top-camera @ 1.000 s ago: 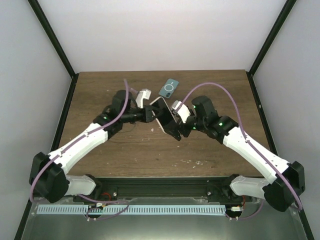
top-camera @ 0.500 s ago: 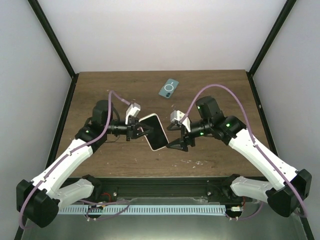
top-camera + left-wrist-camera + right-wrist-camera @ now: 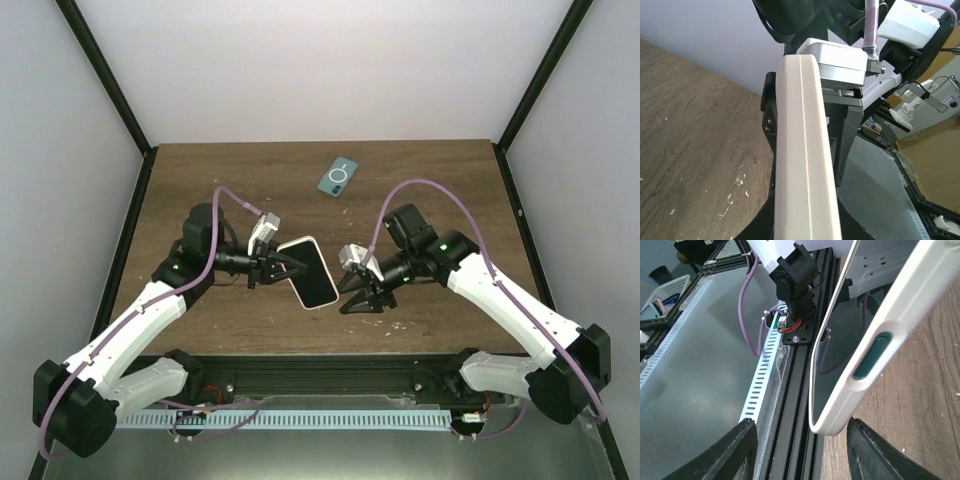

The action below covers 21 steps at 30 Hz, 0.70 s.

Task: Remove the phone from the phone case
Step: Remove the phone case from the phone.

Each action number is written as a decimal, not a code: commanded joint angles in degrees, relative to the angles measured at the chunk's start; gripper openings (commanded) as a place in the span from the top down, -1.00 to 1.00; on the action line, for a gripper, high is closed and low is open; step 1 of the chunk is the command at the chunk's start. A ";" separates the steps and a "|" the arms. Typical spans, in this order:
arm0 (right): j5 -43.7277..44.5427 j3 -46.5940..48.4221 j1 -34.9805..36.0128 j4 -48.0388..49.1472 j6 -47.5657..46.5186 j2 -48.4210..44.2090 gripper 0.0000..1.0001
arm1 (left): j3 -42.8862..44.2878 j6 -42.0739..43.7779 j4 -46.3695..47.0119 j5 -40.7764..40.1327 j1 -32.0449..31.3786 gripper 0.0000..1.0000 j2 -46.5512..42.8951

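On the left, pinching one end of the phone [image 3: 312,275] tight with the left fingers [image 3: 274,266], holding it up off the table [image 3: 200,180]. In the middle, tucked inside its white case [image 3: 900,310], with the far end sticking out free to grab. On the right, hovering with the right fingers [image 3: 735,455] half open beside that free end, likely ready to peel the case off.
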 commanded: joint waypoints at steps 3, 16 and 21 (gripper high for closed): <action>-0.96 -1.14 0.18 -1.77 -5.58 -3.00 0.05 | 0.60 1.02 4.35 4.43 0.14 1.00 1.99; -2.59 -0.35 0.80 -2.04 -5.94 -1.12 0.33 | 0.29 2.15 3.86 5.30 -0.29 1.00 2.52; -2.65 0.78 0.80 -2.13 -5.21 0.36 0.37 | 0.24 2.30 3.73 5.60 -0.58 1.00 2.76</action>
